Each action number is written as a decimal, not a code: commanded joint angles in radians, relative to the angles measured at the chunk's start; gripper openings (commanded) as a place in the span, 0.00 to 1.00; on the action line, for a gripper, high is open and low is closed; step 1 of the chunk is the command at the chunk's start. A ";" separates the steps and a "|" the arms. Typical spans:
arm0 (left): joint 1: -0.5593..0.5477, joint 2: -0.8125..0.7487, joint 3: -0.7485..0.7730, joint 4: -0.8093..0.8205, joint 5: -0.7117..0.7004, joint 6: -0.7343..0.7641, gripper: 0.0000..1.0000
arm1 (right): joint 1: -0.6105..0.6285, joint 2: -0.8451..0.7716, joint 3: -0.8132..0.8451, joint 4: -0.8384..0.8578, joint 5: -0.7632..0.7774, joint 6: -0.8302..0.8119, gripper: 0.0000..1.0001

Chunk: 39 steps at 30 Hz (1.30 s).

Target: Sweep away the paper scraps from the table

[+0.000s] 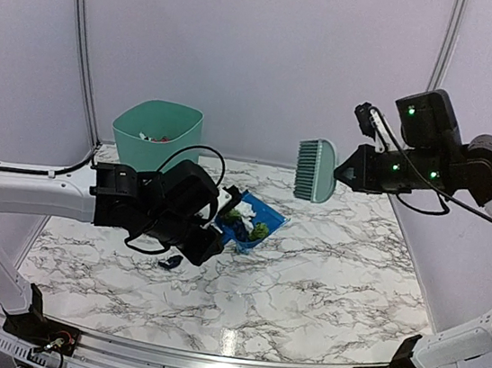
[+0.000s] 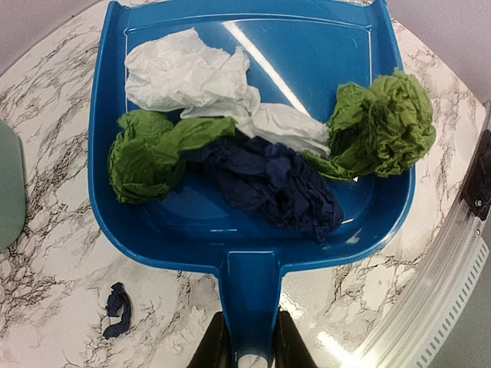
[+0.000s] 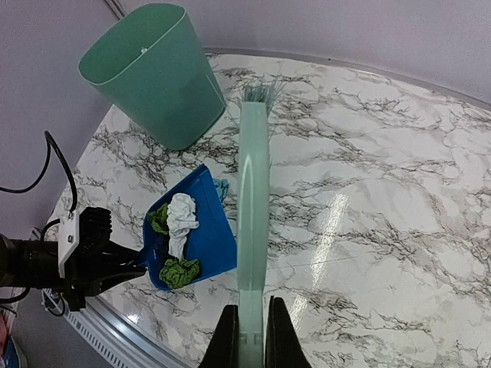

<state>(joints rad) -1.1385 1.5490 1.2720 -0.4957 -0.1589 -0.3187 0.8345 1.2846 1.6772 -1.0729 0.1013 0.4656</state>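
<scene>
Black fingers of the left gripper [image 2: 249,343] fill the bottom centre of the left wrist view, pressed in on the handle of the blue plastic dustpan [image 2: 307,54]. That grip keeps the pan level enough for its load to sit against the back wall. Most of the crumpled paper scraps lie in the pan: a white wad [image 2: 192,77] at upper left, two green wads [image 2: 146,157] at either side, and a dark blue wad [image 2: 268,180] in the middle. One small dark blue scrap [image 2: 117,309] lies apart on the white marble-patterned table [image 2: 46,192], at lower left beside the handle; by my reckoning it is part of what remains to be swept.

At upper right of the top view, the right gripper [image 3: 250,337] is pinching the handle of the mint-green hand brush [image 1: 318,170]. The brush hangs clear above the table, bristles toward the pan's side, probably parked out of the way. A mint-green plastic bin [image 1: 155,134] stands at the far left corner, likely the place for emptying. A metal rail [image 1: 223,355] edges the bottom. No brand, label or writing is readable anywhere.
</scene>
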 commanded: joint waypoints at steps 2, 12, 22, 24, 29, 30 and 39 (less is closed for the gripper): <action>0.014 -0.061 0.002 0.007 -0.011 -0.038 0.00 | -0.018 -0.101 -0.018 0.078 0.160 0.085 0.00; 0.059 -0.110 0.075 -0.072 -0.013 -0.056 0.00 | -0.029 -0.190 -0.167 0.104 0.208 0.188 0.00; 0.157 -0.108 0.230 -0.146 0.056 -0.080 0.00 | -0.030 -0.189 -0.213 0.160 0.184 0.231 0.00; 0.184 -0.103 0.261 -0.153 0.083 -0.085 0.00 | -0.030 -0.189 -0.223 0.170 0.180 0.239 0.00; 0.280 -0.096 0.313 -0.159 0.150 -0.137 0.00 | -0.029 -0.190 -0.249 0.194 0.169 0.256 0.00; 0.291 -0.095 0.324 -0.159 0.155 -0.140 0.00 | -0.029 -0.189 -0.252 0.196 0.169 0.258 0.00; 0.421 -0.081 0.426 -0.161 0.156 -0.169 0.00 | -0.029 -0.191 -0.277 0.210 0.164 0.275 0.00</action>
<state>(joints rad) -0.7570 1.4605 1.6440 -0.6418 -0.0189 -0.4633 0.8131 1.1042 1.4029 -0.9062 0.2707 0.7204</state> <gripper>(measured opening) 0.151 0.037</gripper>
